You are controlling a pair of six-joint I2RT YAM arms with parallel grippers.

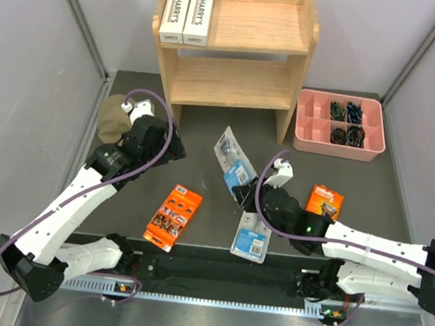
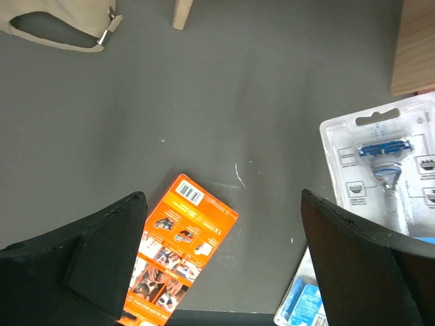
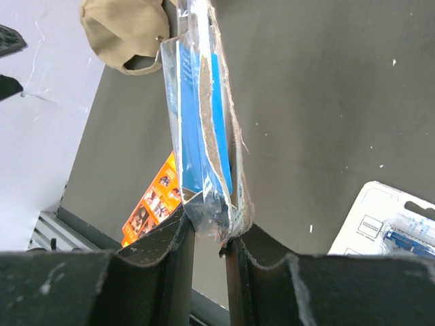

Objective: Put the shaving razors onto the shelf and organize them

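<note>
Razor blister pack (image 3: 204,129), the clear one with the blue label, is clamped by one edge between the fingers of your right gripper (image 3: 212,227) and stands on edge straight out ahead of the jaws, off the table (image 1: 205,130). Expect it to be light and thin. The clear shell is probably slick and springy, and the card edge at the jaws looks rough, so a narrow hold there may let the pack swing or twist. A bite deeper onto the flat card, clear of the bulge over the razor, would likely steady it.

Your left gripper (image 2: 223,197) hangs spread wide with nothing between its fingers. An orange pack (image 2: 180,251) lies flat just below it. The second blister pack (image 1: 252,238) lies flat close beside the right wrist, and the other orange pack (image 1: 325,200) is on the wrist's opposite side. Two white HARRY'S boxes (image 1: 186,16) sit side by side on the top tier of the shelf (image 1: 290,77), well ahead of both grippers. They look like stiff card and should be the easiest to grasp.

The right wrist camera sees the held pack edge-on, so you cannot tell how much card the pads cover. From above, the gripper body hides the contact.
</note>
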